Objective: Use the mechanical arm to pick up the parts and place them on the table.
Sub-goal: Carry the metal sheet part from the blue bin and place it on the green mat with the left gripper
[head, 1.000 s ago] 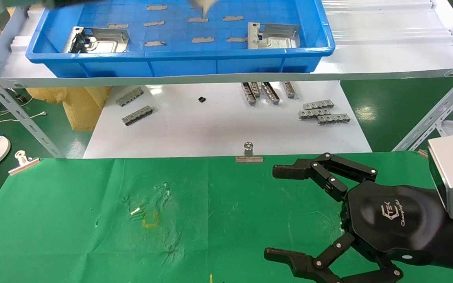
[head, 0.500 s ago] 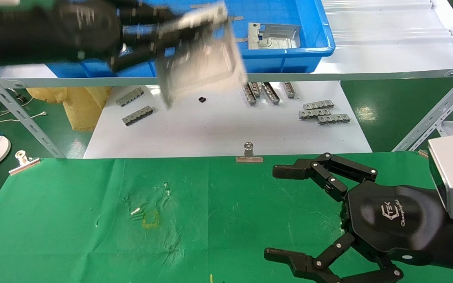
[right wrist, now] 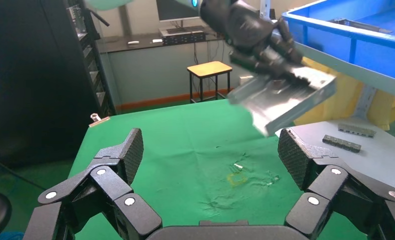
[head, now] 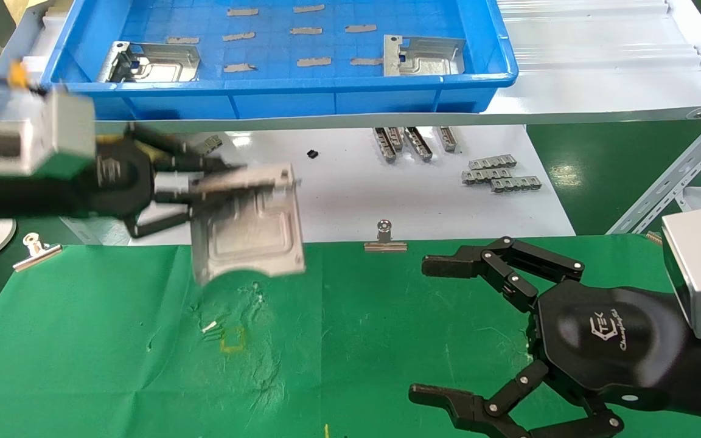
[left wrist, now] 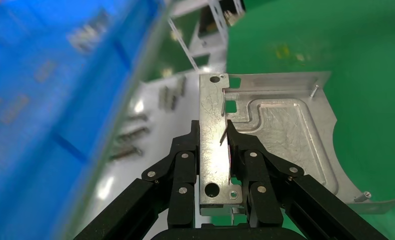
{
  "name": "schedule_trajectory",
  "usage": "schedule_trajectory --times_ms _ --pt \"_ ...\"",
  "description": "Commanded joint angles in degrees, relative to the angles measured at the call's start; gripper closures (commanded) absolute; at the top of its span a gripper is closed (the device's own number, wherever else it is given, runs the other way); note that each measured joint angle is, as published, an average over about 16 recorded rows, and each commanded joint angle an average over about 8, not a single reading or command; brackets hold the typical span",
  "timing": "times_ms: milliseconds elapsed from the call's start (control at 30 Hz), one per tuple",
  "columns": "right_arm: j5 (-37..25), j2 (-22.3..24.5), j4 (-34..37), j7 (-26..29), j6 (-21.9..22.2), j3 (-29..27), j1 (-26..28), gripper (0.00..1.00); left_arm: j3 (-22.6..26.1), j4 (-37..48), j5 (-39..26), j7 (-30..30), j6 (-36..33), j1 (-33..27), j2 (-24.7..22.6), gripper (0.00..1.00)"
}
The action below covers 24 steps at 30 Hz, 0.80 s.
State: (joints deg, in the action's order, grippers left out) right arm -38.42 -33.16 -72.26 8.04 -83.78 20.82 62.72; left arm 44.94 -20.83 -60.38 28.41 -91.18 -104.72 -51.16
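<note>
My left gripper [head: 195, 182] is shut on the bent flange of a shiny silver part [head: 247, 228]. It holds the part in the air, hanging over the far edge of the green cloth table [head: 387, 316], above the faint yellow square mark [head: 233, 339]. The left wrist view shows the fingers [left wrist: 185, 160] clamping the flange of the part [left wrist: 280, 130]. Two more parts [head: 149, 61] [head: 426, 56] lie in the blue tray [head: 277, 85]. My right gripper [head: 442, 331] is open and empty high over the cloth at the right; its view shows the held part [right wrist: 285, 97].
Small grey toothed strips [head: 499, 172] lie on the white tabletop [head: 338, 194] beyond the cloth. Flat grey slips [head: 314, 61] lie in the tray. A binder clip [head: 385, 238] holds the cloth's far edge, another [head: 35, 250] the left corner. Slanted metal frame struts [head: 673, 176] stand at the sides.
My left gripper has carried the part out from the tray, down and toward me, to the cloth's far edge. The right arm has not moved.
</note>
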Motion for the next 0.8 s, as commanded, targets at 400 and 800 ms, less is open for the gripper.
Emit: schedule_trajectory --times_ms 400,800 --pt "0.0 0.0 0.0 0.0 0.0 0.0 0.0 0.0 7.0 9.4 -5.1 12.6 2.1 5.2 -3.3 1.0" --pt "0.0 0.0 0.0 0.0 0.0 0.0 0.0 0.0 8.0 16.6 -6.8 18.8 7.2 5.7 -6.7 0.17"
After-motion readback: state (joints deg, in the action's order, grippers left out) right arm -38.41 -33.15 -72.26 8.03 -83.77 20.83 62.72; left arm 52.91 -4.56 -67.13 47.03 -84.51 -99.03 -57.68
